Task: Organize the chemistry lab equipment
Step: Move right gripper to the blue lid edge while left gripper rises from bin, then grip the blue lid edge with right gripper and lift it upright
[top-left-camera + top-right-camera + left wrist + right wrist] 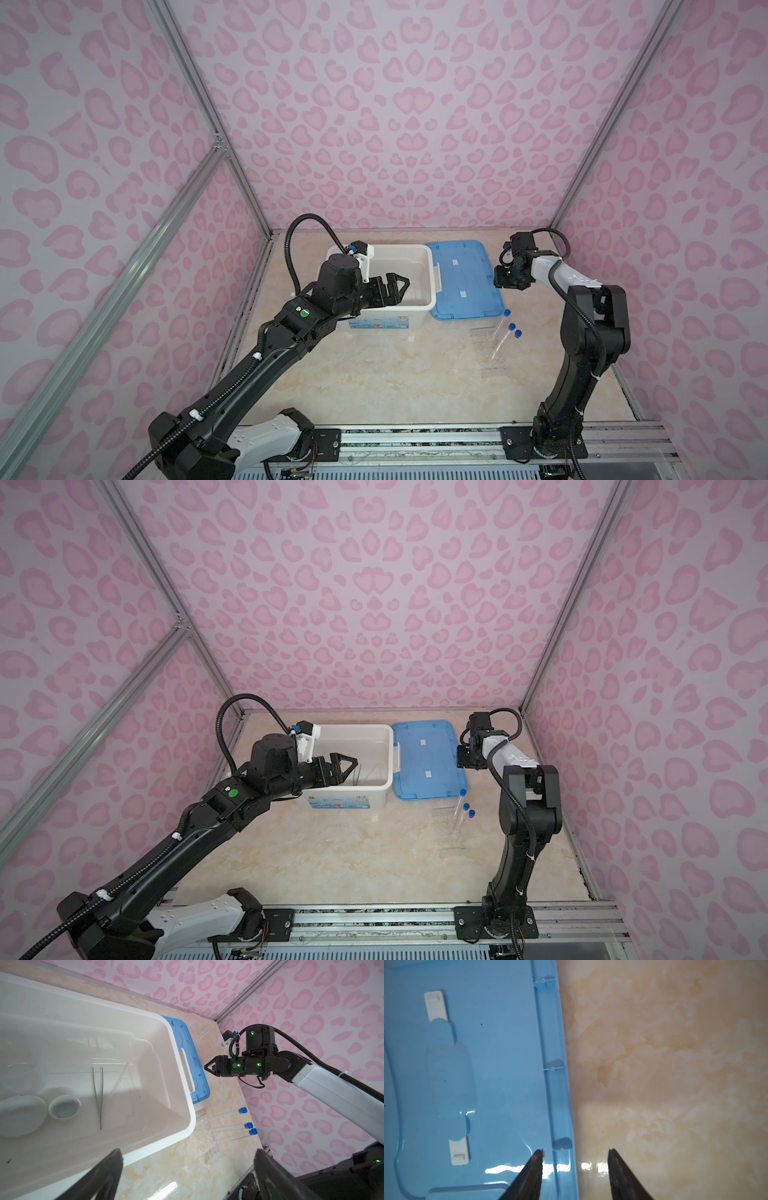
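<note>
**Three tubes out on the tabletop, small tools in the bin**

Nearest you, right of the tabletop's middle, the three long clear tubes lie side by side. Their blue caps point toward the far right corner. A clear flat piece, hard to make out, lies at their uncapped ends.

Farther back, toward the far left corner, stands the white bin. Your left claw hangs over its near rim, jaws spread wide and holding nothing. On the bin's floor you can see the thin metal tweezers. Near them are two round dishes, one larger than the other, sitting close together.

Just beside the bin, on its right, the flat blue lid lies near the far edge. Your right claw hovers over the lid's right rim with its jaws about half spread. One tip is above the lid, the other above bare tabletop, and nothing is between them. It is not touching the lid.
</note>
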Controlling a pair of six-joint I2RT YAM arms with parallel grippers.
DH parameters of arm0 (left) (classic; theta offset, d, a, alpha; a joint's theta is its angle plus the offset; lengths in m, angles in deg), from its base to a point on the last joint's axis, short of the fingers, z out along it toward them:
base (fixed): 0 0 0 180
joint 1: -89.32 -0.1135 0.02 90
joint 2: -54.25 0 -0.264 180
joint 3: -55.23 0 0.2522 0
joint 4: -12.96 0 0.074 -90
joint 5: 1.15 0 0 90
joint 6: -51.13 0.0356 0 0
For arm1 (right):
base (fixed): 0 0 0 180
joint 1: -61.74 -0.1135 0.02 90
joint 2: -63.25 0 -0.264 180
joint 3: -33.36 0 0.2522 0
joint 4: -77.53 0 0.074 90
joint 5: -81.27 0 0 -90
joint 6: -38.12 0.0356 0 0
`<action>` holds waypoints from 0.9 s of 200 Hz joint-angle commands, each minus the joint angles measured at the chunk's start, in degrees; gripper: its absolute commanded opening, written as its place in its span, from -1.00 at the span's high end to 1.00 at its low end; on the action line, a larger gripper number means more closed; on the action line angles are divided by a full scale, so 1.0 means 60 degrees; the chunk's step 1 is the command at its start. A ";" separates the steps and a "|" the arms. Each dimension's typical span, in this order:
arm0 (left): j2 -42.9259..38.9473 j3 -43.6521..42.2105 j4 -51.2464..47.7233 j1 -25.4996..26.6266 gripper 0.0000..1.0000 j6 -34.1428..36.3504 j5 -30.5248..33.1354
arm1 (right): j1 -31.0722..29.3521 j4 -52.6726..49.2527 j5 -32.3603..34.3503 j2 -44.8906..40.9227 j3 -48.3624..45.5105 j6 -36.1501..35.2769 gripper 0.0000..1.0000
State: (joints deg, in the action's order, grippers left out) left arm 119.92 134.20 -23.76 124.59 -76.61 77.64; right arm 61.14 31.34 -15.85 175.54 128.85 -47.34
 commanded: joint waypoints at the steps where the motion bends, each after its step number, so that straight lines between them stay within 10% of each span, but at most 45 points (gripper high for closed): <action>1: -0.0015 -0.0077 0.0458 -0.0004 -0.99 -0.0022 -0.0301 | 0.0002 -0.0075 0.0033 0.0423 0.0275 -0.0184 0.06; 180: -0.0061 -0.0331 0.0339 -0.0004 -0.98 0.0574 -0.0156 | -0.0019 -0.0465 0.0278 0.1669 0.1306 -0.0639 1.00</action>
State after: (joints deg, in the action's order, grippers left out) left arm 119.81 131.69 -22.12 124.59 -74.58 75.92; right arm 60.97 28.59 -16.59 186.68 138.53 -51.24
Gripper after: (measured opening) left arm 0.991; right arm 0.061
